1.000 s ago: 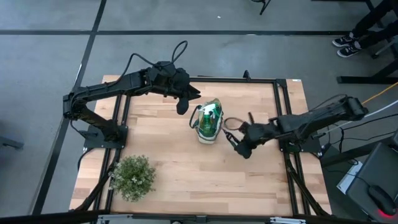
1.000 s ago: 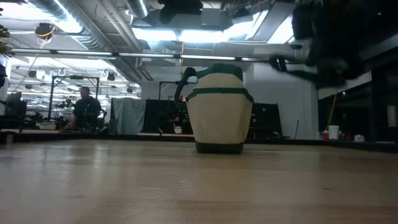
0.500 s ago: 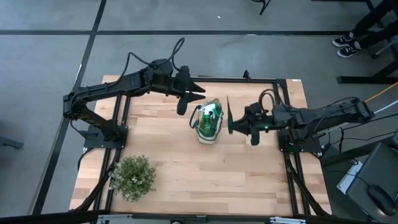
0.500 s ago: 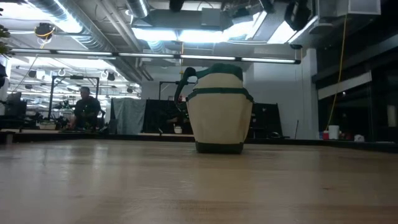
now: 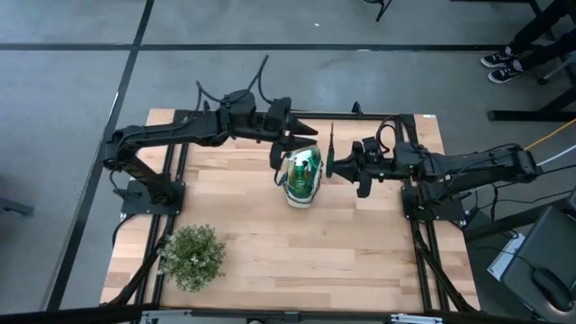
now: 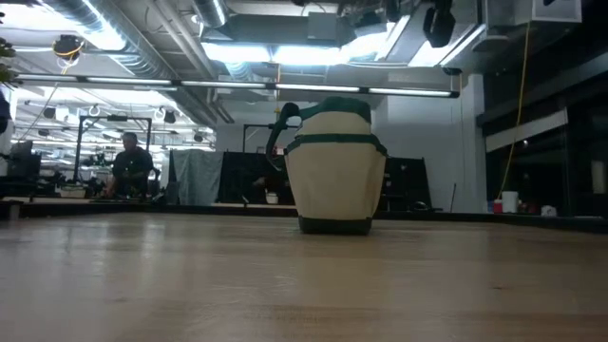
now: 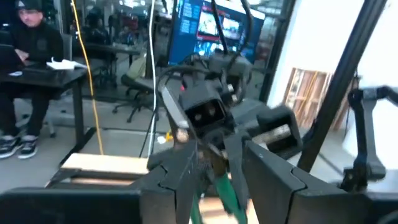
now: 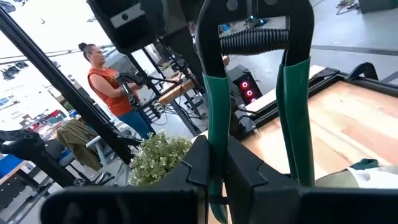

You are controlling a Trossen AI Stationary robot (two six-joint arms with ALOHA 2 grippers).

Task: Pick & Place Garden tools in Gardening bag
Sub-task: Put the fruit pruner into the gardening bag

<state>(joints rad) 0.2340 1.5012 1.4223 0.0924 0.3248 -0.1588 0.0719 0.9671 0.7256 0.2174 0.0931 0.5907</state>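
While beside bag (image 5: 301,180), clamped shears (image 8: 255,93).

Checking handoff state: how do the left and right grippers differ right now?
The left gripper has its fingers spread and holds nothing; the right gripper is shut on the green-handled pruning shears. The left sits at the far side of the cream canvas gardening bag, the right beside it. Both hover above the table.

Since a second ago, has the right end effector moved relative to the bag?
Yes. In the high view the right end effector has lifted off the table and swung toward the table's far edge, now closer beside the gardening bag, shut on the pruning shears.
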